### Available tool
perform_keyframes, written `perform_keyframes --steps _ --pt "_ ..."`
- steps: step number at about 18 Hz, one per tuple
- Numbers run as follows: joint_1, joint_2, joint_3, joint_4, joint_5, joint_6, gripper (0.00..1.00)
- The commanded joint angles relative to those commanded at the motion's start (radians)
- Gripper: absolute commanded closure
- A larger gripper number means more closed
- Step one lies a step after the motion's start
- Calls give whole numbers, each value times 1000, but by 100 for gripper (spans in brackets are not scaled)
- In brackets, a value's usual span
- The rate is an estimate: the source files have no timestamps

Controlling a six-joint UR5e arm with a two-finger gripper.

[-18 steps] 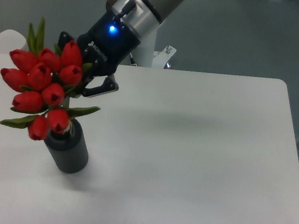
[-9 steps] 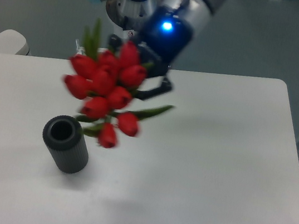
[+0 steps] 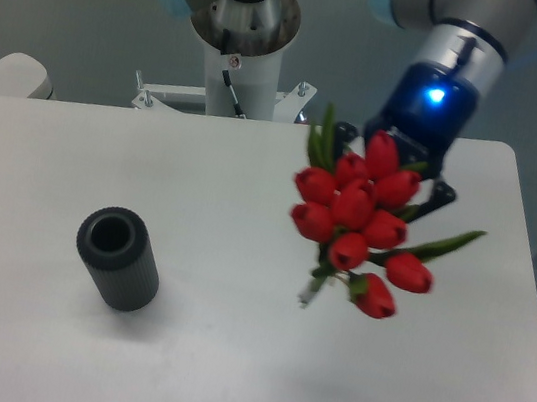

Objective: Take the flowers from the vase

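Holding the tulip bunch (image 3: 362,220) aloft over the right half of the white table (image 3: 205,353), your gripper (image 3: 423,179) sits just behind and above the red buds, so the blooms hide most of the fingers. You can judge the jaws closed on the bunch, since nothing else carries it, though how far they are closed cannot be read. The bunch's long axis runs on a slant: buds fan out toward the camera and the pale stem ends point down and to the left, hanging clear of the tabletop as far as the shadow suggests.

Well apart to the left stands the ribbed dark grey vase (image 3: 120,262), upright, its round mouth open and hollow (no stems in it), so the pick itself looks done. Mind the table's right edge and far-right corner, both near the bunch; the open room lies toward the middle, between bunch and vase. The arm's pedestal (image 3: 236,65) stands beyond the far edge.
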Motion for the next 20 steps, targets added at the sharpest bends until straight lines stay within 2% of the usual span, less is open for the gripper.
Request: perform_keyframes --steps 9,20 --pt "35 -84 28 -2 29 95 70" --pt "43 -94 23 -3 43 109 70"
